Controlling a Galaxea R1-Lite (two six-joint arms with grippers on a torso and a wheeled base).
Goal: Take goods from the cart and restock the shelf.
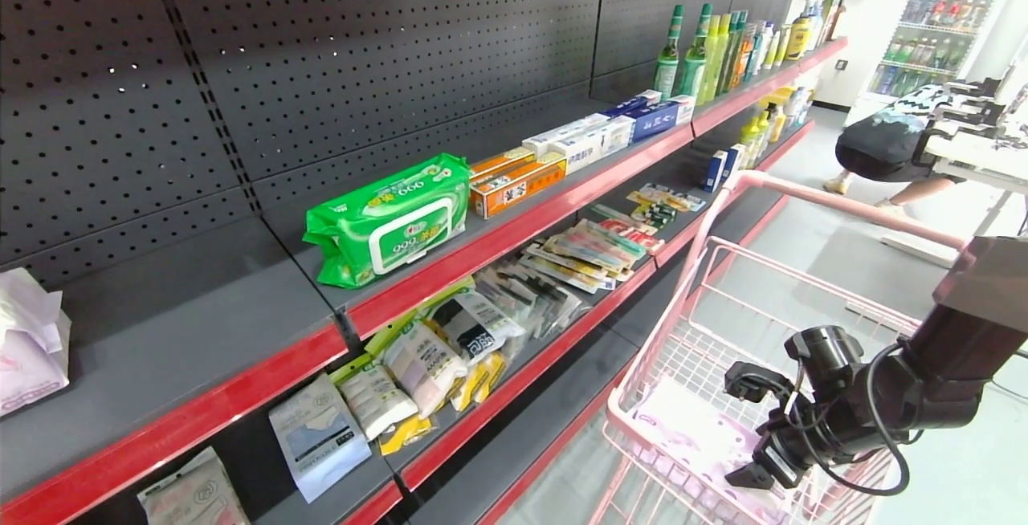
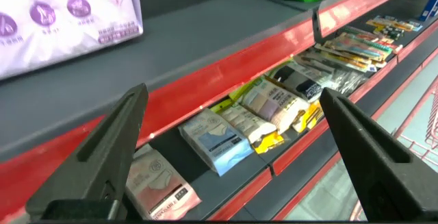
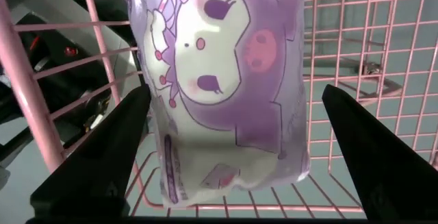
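Your right tool (image 3: 233, 152) is wide open over the purple pack (image 3: 219, 80) in the cart (image 1: 803, 196) at 4 o'clock. Go crooked and it may snag the cart.

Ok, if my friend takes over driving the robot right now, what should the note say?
Left gripper: jaws open, empty, facing the grey shelf with the red edge.
Right gripper: jaws open, poised over the soft purple cartoon-print pack lying in the pink wire cart, not closed on it.
Done: a similar purple-and-white pack sits on the upper shelf, at its left end.
Left: close on the cart pack, lift it out and set it on the shelf, probably beside the similar one.
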